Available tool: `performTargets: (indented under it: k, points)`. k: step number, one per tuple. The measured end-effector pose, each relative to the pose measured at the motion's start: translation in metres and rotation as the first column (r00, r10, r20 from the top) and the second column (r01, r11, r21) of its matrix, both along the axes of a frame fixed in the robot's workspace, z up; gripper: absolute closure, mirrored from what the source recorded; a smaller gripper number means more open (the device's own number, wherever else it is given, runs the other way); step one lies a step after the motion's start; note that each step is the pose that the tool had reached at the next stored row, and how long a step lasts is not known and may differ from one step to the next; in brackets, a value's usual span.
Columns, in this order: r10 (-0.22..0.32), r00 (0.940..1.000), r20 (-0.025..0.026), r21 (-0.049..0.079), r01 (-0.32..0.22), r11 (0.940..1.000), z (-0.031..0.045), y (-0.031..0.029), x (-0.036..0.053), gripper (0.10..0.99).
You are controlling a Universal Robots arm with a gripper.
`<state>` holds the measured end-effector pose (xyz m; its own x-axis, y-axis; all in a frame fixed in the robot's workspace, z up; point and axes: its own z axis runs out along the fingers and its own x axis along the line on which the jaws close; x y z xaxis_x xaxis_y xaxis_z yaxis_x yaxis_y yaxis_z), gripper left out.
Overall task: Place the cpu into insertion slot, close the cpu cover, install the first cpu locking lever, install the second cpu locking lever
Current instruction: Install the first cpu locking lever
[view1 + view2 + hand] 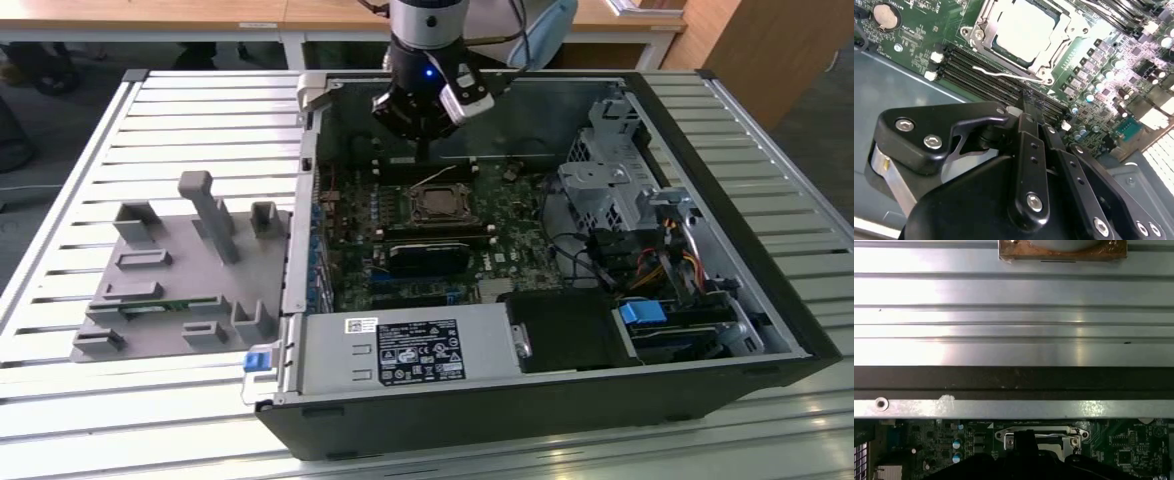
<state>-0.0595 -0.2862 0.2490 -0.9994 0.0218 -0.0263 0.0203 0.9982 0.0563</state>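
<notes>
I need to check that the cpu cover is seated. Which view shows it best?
The second wrist view: the cpu cover is large and close, its frame lying around the silver cpu. The exterior view shows it small and distant; the first wrist view catches one edge.

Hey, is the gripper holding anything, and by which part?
Nothing is held: the gripper is shut and empty, its tip beside the locking lever.
</notes>
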Motion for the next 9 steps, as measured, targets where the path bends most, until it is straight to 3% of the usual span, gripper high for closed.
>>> performTargets:
  k: [3,9]
  points:
    - [0.0,1.0,0.0031,0.0,0.0,1.0,-0.003,0.0,0.0001,0.98]
    - [0.0,1.0,0.0033,0.0,0.0,1.0,-0.0109,0.0,0.0049,0.98]
